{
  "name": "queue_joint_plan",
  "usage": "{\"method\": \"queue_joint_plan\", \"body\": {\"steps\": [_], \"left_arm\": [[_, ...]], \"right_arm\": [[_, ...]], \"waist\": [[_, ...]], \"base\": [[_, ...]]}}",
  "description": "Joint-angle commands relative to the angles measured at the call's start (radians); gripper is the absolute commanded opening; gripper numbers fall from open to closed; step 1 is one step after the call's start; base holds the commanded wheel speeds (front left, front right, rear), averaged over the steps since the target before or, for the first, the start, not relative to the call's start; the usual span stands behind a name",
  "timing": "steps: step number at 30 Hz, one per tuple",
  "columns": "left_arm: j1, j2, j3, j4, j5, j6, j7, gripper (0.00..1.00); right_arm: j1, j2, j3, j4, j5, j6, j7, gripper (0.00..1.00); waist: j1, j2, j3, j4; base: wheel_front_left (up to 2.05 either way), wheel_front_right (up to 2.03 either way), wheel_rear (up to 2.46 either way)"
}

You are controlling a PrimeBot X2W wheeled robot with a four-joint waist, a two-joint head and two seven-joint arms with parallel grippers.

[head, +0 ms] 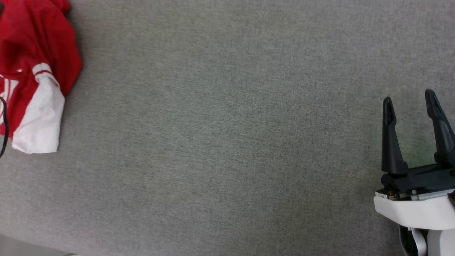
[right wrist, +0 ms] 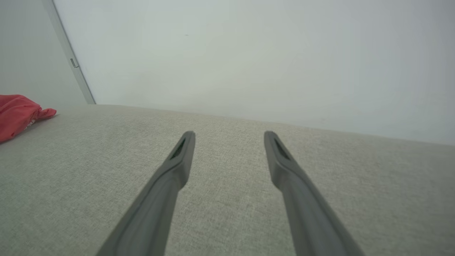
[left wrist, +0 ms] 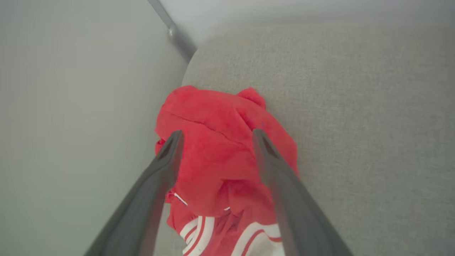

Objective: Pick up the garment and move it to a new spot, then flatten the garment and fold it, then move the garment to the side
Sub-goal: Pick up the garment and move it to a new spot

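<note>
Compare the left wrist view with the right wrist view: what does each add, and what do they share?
Left wrist view: the left gripper, jaws open, frames the crumpled red jersey T-shirt close up, with its white red-striped trim at the bottom. Right wrist view: the right gripper, jaws open, over a bare stretch of the grey woven fabric surface. Shared: the T-shirt, small at the right wrist view's left edge, the fabric surface it lies on, and the pale wall behind.

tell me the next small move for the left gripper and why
Probably lower the open left gripper onto the crumpled red jersey T-shirt with white sleeves and close: its fingers frame it, gripping nothing; the right gripper sits far off.
</note>
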Motion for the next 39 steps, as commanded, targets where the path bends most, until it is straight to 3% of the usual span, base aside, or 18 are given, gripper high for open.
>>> {"method": "queue_joint_plan", "body": {"steps": [1,10,19,20,21,31,39], "left_arm": [[0.013,0.020,-0.029,-0.008,-0.054,0.000,0.061,1.00],[0.051,0.112,-0.162,-0.005,-0.212,0.000,0.259,1.00],[0.066,0.098,-0.274,0.058,-0.250,0.000,0.248,1.00],[0.064,0.100,-0.285,0.064,-0.253,0.000,0.243,0.44],[0.060,0.104,-0.291,0.068,-0.258,0.000,0.239,0.00],[-0.040,0.187,-0.338,0.024,-0.296,0.000,0.143,0.00],[-0.147,0.250,-0.435,-0.111,-0.279,0.000,0.155,0.00]], "right_arm": [[-0.023,0.001,0.003,-0.015,-0.008,0.000,-0.002,1.00],[-0.067,0.001,0.002,-0.053,-0.031,0.000,-0.002,1.00],[-0.075,0.001,-0.003,-0.060,-0.039,0.000,-0.002,1.00],[-0.075,0.001,-0.004,-0.057,-0.036,0.000,-0.002,1.00],[-0.074,0.001,-0.005,-0.052,-0.034,0.000,-0.002,1.00],[-0.043,0.001,0.000,0.010,0.000,0.000,-0.002,1.00],[-0.012,0.001,0.012,0.056,0.048,0.000,-0.002,1.00]], "waist": [[-0.0002,-0.0001,0.046,-0.022],[-0.0002,-0.0001,0.130,-0.057],[-0.0002,-0.0001,0.167,-0.067],[-0.0002,-0.0001,0.166,-0.067],[-0.0002,-0.0001,0.163,-0.066],[-0.0002,-0.0001,0.045,-0.051],[-0.0002,-0.0001,-0.086,-0.062]], "base": [[0.00,0.00,0.00],[0.00,0.00,0.00],[0.00,0.00,0.00],[0.00,0.00,0.00],[0.00,0.00,0.00],[0.00,0.00,0.00],[0.00,0.00,0.00]]}}
